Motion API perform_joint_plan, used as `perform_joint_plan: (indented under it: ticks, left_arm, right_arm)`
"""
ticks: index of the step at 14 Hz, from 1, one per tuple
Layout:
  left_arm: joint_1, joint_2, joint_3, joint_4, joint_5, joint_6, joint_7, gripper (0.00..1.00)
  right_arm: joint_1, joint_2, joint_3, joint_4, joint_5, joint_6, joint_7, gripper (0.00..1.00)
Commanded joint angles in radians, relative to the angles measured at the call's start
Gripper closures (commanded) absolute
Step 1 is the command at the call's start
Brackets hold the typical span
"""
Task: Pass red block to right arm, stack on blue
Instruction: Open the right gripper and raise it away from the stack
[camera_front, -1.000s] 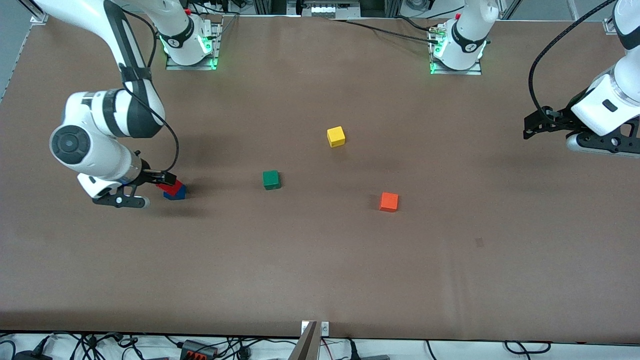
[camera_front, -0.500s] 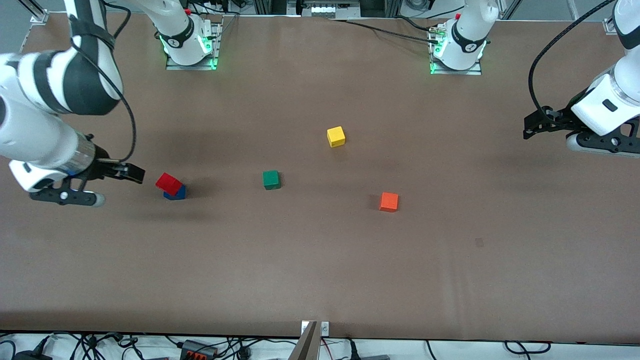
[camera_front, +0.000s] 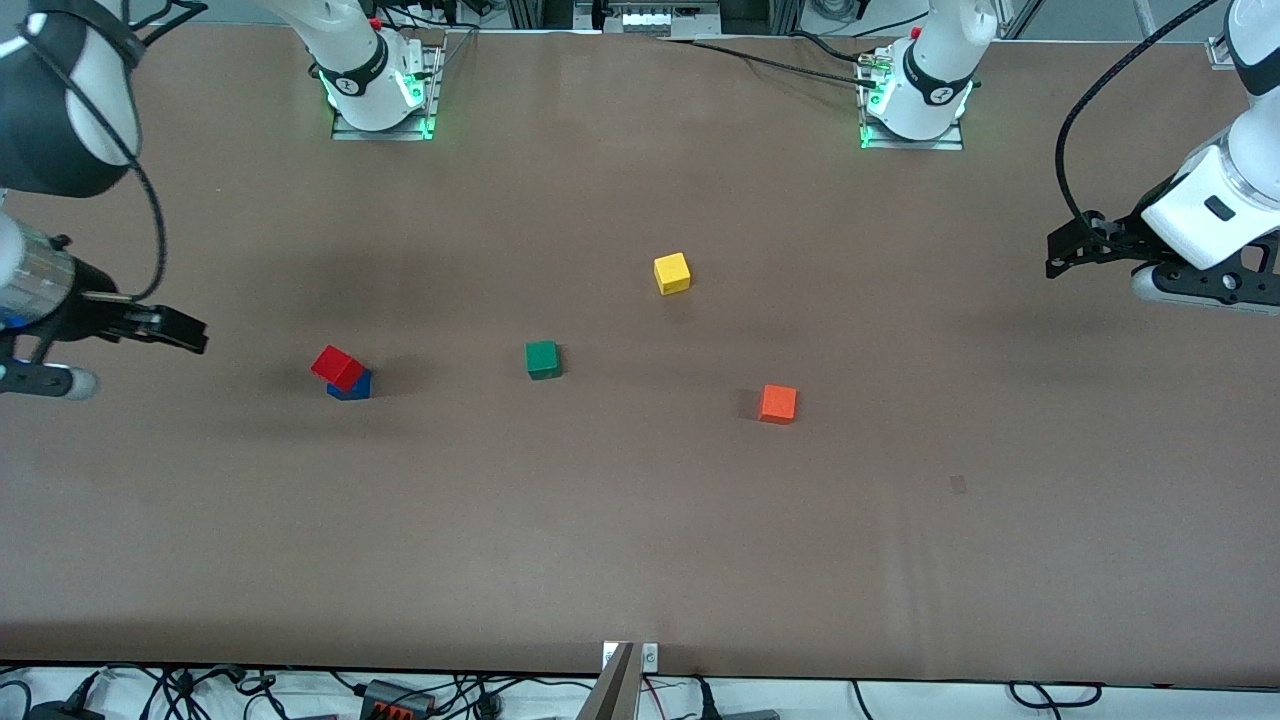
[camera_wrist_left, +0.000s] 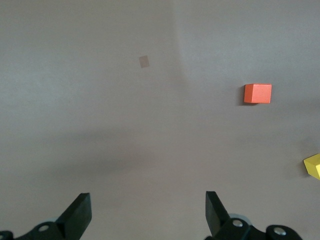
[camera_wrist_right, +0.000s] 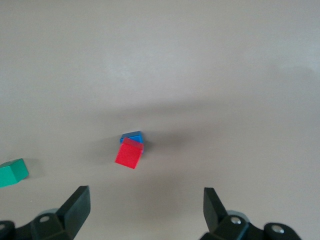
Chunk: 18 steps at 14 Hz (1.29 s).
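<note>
Since a second ago: the right gripper (camera_front: 185, 335) has been drawn off the stack toward the right arm's end of the desk, and the red block has been left standing on the blue one.
Right gripper: seen with fingers spread wide and nothing held, up over bare desk (camera_front: 640, 560) short of the stack; in the right wrist view both fingers (camera_wrist_right: 75, 207) are shown apart, with the two cubes between and ahead of them.
Red block (camera_front: 337, 367): set on top of the blue block (camera_front: 352, 387), turned askew so that its corners overhang; touching it, not square to it.
Blue block: flat on the desk toward the right arm's end, mostly covered by the red one (camera_wrist_right: 128, 154).
Left gripper (camera_front: 1062, 252): held waiting above the left arm's end of the desk, its fingers wide and empty in the left wrist view (camera_wrist_left: 145, 215).
Other cubes: a green cube (camera_front: 542, 359) beside the stack toward mid-desk, a yellow cube (camera_front: 671, 273) farther from the front camera, an orange cube (camera_front: 777, 403) nearer to it; all well apart.
Progress: the stacking is judged done; only the retreat of the right arm appears to be left. The crooked seating is judged a small risk to the stack.
Writing: a round emblem is borne on each arm's base (camera_front: 372, 95), too small to be read; no other labels are made out.
</note>
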Motion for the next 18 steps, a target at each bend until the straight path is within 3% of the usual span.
perform_joint_plan:
  ticks: [1,3,5,10,15,18]
  left_arm:
    - [-0.004,-0.002,0.004,0.014,-0.004,-0.012,0.004,0.0]
    - [-0.004,-0.004,0.004,0.012,-0.003,-0.017,0.006,0.0]
    - [-0.004,-0.002,0.003,0.011,-0.001,-0.017,0.006,0.0]
    - [-0.007,-0.004,0.0,0.011,-0.001,-0.023,0.004,0.0]
    - [-0.007,-0.002,-0.002,0.011,-0.001,-0.023,0.004,0.0]
    - [-0.007,-0.004,-0.002,0.012,-0.001,-0.025,0.004,0.0]
  right_arm:
    - [-0.111,-0.043,0.072,0.033,0.009,-0.023,-0.048,0.0]
    - [-0.225,-0.088,0.173,0.02,0.008,-0.022,-0.083,0.0]
    - [-0.272,-0.12,0.224,-0.014,0.003,-0.027,-0.107,0.0]
    - [-0.274,-0.14,0.241,-0.049,0.0,-0.033,-0.1,0.0]
    - [-0.273,-0.241,0.242,-0.216,-0.006,0.02,-0.112,0.0]
    - [-0.271,-0.27,0.241,-0.252,-0.008,0.011,-0.12,0.0]
